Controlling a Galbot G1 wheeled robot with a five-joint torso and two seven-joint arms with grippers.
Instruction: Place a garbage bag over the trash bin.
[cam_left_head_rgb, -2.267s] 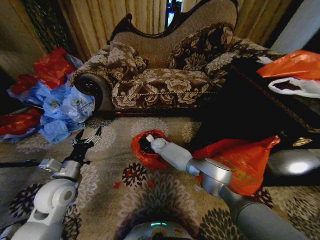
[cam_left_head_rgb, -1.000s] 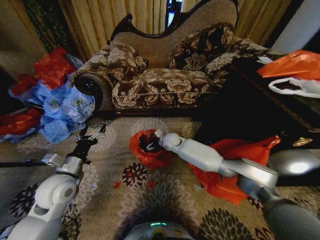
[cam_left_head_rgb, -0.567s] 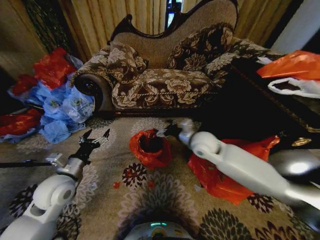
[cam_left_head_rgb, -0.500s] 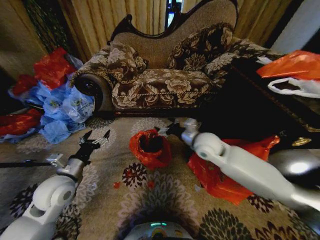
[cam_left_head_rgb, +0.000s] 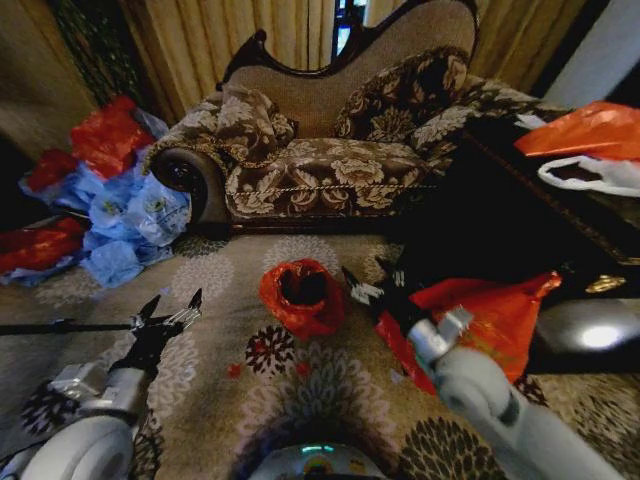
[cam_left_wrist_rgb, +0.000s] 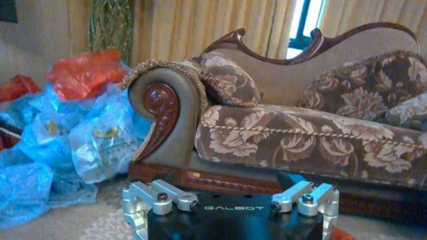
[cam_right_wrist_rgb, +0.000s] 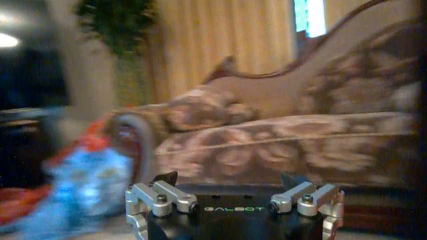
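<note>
On the patterned carpet (cam_left_head_rgb: 210, 290) in front of the sofa (cam_left_head_rgb: 330, 150) sits the garbage bag (cam_left_head_rgb: 298, 296), its red-orange plastic draped round a dark opening. The trash bin is presumably under it, but the bag covers its wall entirely and only the dark hollow inside shows, so the bin itself cannot be made out.

The right gripper (cam_left_head_rgb: 366, 280) hangs just beside the bag on its right, not touching it, fingers spread wide and holding nothing; the arm behind it is cut off by the lower edge of the head view. Behind that arm lies a larger orange bag (cam_left_head_rgb: 500, 315), partly hidden by the wrist.

The left gripper (cam_left_head_rgb: 169, 309) hovers over the carpet well apart from the bag, to its left, fingers also spread wide and empty — its arm runs out of the picture at the lower corner.

A heap of blue and red bags (cam_left_head_rgb: 110, 215) lies by the sofa's curled arm. In the right wrist view the room is blurred, and the sofa (cam_right_wrist_rgb: 300, 130) shows only as soft shapes
</note>
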